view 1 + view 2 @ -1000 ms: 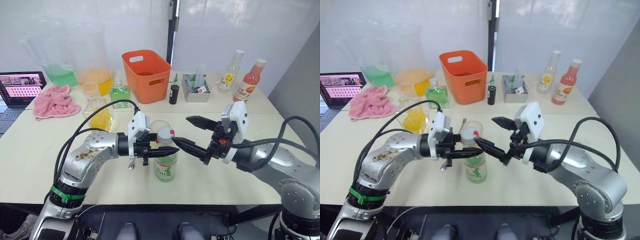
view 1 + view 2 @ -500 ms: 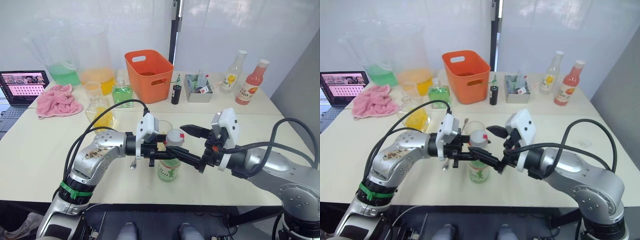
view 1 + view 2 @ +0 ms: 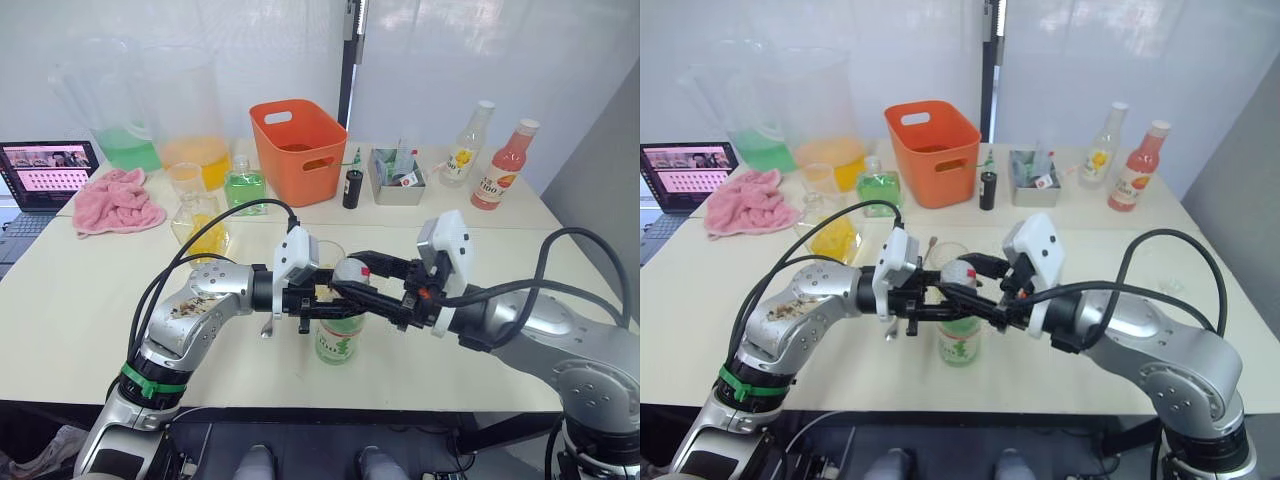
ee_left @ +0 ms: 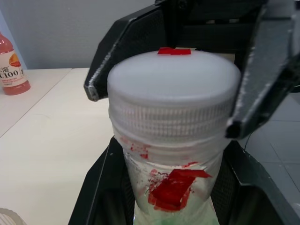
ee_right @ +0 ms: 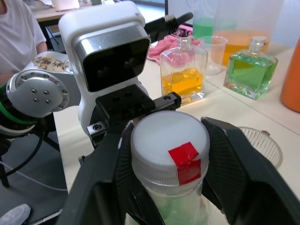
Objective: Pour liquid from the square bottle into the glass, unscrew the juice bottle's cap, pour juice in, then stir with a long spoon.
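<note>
While the juice bottle (image 3: 339, 335) stands upright near the front edge of the table (image 3: 60, 300), about midway along it, both arms meet over it. The left gripper (image 3: 322, 303) is clamped on the bottle's neck just under the cap (image 5: 169, 143), steadying it. The right gripper (image 3: 350, 283) has its two fingers (image 5: 236, 166) set on either side of the white cap; from its wrist view they lie close against the ribbed rim, but whether they already press on it cannot be told. A red tape mark (image 5: 185, 158) sits on the cap's top and side.

The glass (image 3: 943, 257) stands directly behind the bottle, toward the middle of the table. Whether it holds liquid cannot be told. The long spoon (image 3: 910, 290) lies flat just beside the glass, partly hidden by the left gripper. The square bottle (image 3: 243, 186) with green liquid stands farther back, next to the orange basket (image 3: 296, 148).

Step in hand, as judged: unscrewing the cap, at its start, since the cap is seated fully down on the neck. The next move calls for the right fingers to close firmly on the rim and twist while the left holds the neck against turning; a weak hold would let the bottle spin or tip toward the glass.
</note>
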You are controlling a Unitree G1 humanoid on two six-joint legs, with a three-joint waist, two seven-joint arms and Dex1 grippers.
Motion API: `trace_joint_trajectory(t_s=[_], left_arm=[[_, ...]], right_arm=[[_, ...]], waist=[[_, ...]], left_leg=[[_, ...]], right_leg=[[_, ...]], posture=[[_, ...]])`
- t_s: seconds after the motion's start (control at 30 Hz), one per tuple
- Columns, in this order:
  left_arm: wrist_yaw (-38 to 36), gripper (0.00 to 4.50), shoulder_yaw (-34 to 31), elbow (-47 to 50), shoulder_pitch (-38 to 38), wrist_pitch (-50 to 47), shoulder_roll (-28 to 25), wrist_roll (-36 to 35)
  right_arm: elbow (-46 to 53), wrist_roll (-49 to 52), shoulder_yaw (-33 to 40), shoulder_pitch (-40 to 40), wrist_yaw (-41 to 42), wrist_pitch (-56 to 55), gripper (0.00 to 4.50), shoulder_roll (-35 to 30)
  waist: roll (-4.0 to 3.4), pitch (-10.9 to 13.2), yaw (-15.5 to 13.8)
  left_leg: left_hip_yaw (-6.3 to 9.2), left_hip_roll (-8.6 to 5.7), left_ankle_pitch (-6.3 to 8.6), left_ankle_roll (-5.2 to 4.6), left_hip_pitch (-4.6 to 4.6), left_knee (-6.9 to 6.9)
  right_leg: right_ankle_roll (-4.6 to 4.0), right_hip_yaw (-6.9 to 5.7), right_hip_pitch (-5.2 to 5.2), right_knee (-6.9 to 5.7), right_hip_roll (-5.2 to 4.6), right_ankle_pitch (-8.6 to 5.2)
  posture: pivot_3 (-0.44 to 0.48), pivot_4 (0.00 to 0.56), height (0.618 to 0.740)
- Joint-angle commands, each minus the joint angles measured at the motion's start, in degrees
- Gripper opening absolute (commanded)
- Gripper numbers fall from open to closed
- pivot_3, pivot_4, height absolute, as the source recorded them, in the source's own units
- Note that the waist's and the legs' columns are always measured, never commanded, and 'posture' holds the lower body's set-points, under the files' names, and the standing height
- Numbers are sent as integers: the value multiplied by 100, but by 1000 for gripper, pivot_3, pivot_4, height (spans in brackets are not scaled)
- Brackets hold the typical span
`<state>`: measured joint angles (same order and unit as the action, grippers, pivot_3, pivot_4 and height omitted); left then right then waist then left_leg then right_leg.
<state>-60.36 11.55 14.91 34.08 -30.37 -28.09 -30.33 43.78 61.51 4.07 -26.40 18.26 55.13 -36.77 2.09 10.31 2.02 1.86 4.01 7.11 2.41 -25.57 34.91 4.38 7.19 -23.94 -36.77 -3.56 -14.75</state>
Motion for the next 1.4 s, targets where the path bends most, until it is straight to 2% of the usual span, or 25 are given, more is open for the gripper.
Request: trace_joint_trajectory(t_s=[0.03, 0.17, 0.27, 0.37, 0.53, 0.73, 0.8, 0.83, 0.97, 1.0, 1.1, 1.2, 1.27, 1.4], left_arm=[[46, 1515, 174, 5, -39, -57, 7, 151], [108, 1515, 152, 67, -63, -81, -9, 150], [142, 1515, 150, 81, -66, -92, 2, 162], [136, 1515, 140, 132, -107, -115, -8, 156], [-49, 1515, 137, 384, -267, -217, -188, 37], [70, 1515, 110, 591, -393, -233, -244, 63], [103, 1515, 115, 619, -415, -231, -239, 64], [111, 1515, 116, 628, -423, -228, -240, 65], [165, 1515, 115, 623, -439, -228, -206, 61], [191, 1515, 110, 616, -448, -231, -183, 51], [227, 1515, 112, 608, -463, -230, -154, 35], [189, 1515, 161, 480, -429, -171, -86, 50], [150, 1515, 176, 418, -394, -148, -60, 56], [10, 1515, 235, 217, -258, -10, 38, 80]], right_arm=[[61, 52, 105, -142, 153, -168, 1696, -112], [-145, -29, -159, -306, 887, -119, 1696, -415], [-501, -435, -478, -440, 1871, -442, 1696, -697], [-1246, -1026, -942, -867, 3201, -1004, 1696, -899], [-2647, -1855, -1625, -1830, 5086, -1857, 1696, -810], [-3677, -2005, -1869, -2653, 6363, -1833, 1696, -503], [-3817, -1963, -1833, -2879, 6570, -1621, 2731, -499], [-3850, -1951, -1814, -2947, 6637, -1539, 3028, -504], [-3759, -1753, -1556, -3011, 6610, -1099, 4355, -547], [-3618, -1622, -1394, -2949, 6478, -919, 4464, -605], [-3340, -1436, -1076, -2777, 6174, -603, 4464, -689], [-2460, -1377, -195, -1989, 4960, -471, 4464, -764], [-2073, -1317, 130, -1701, 4349, -384, 4464, -668], [-924, -588, 865, -1023, 2735, 175, 4464, -369]], waist=[[0, 0, 1], [0, 0, 3], [0, 0, -5], [0, 0, 6], [0, 0, 43], [-1, 0, 50], [-1, 0, 42], [-1, 0, 37], [-1, 0, 37], [-1, 0, 35], [-1, 0, 22], [0, 0, -34], [0, 0, -39], [-1, -1, -39]], left_leg=[[0, 0, 0, 0, 0, -1], [0, 0, 0, 0, 0, 0], [0, 0, 0, 0, 1, 0], [-1, 0, 0, 0, 3, 2], [-1, 0, 0, 0, 6, -3], [0, 1, 0, 0, 4, -10], [0, 1, 0, 0, 3, -12], [0, 1, 0, 0, 0, -12], [0, 1, 1, 1, -1, -13], [0, 1, 1, 1, -1, -13], [0, 0, 1, 1, -3, -12], [4, 0, 1, 1, -2, -13], [2, 0, 1, 1, -4, -10], [2, 0, 0, 1, -2, -10]], right_leg=[[0, 0, 0, 0, 0, 0], [0, 1, 0, 0, 0, 0], [0, 1, 1, 3, 0, 0], [0, 1, 4, 5, 0, 0], [1, -1, 2, 2, 0, 0], [4, -2, -5, -1, 3, 0], [6, -3, -8, -4, 3, -1], [7, -2, -10, -4, 3, -2], [15, -3, -11, -5, 3, 2], [14, -3, -11, -5, 3, 1], [13, -2, -11, -4, 3, 1], [13, -6, -8, -2, 3, -2], [13, -3, -12, -3, 3, -2], [11, -2, -12, -7, 3, 0]], posture=[[0, 150, 725], [0, 150, 725], [0, 150, 725], [0, 150, 725], [0, 150, 725], [0, 150, 725], [0, 150, 725], [0, 150, 725], [0, 150, 725], [0, 150, 725], [0, 150, 725], [0, 150, 725], [0, 150, 725], [0, 150, 725]])
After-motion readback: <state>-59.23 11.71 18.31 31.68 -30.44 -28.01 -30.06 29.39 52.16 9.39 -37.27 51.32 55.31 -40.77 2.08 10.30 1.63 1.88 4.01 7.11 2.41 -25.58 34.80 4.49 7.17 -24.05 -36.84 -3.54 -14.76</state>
